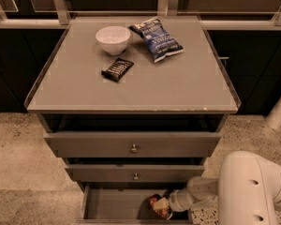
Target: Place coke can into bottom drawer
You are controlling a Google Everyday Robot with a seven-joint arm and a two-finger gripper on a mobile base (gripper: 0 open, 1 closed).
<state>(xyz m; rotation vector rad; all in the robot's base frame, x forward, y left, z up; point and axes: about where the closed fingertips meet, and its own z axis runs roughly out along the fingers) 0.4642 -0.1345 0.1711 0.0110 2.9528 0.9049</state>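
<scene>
The jaws are, as far as the dim corner of the drawer allows a reading, opening around the coke can (154, 201): a pale finger (161, 204) is lying across its front, with red showing on either side of it. The gripper (161, 205) is sitting inside the bottom drawer (112, 205), towards its right end as pictured, and the white arm (253, 186) is reaching in from the lower right of the frame.

The can is lying directly at the jaw tips, on the side away from the wrist, low over the drawer's flat grey floor. Whether it is touching that floor is not showing. Its long axis is looking tilted rather than upright, leaning across the line of the arm.

In my judgement the carrying part is looking done and the release is under way. That move is turning on the can being within the drawer walls and near the floor, so opening and drawing back along the arm's own line should leave it inside.

On the cabinet top (178, 88) a white bowl (113, 39), a blue chip bag (157, 39) and a dark chocolate bar (117, 69) are lying well apart from all this.
</scene>
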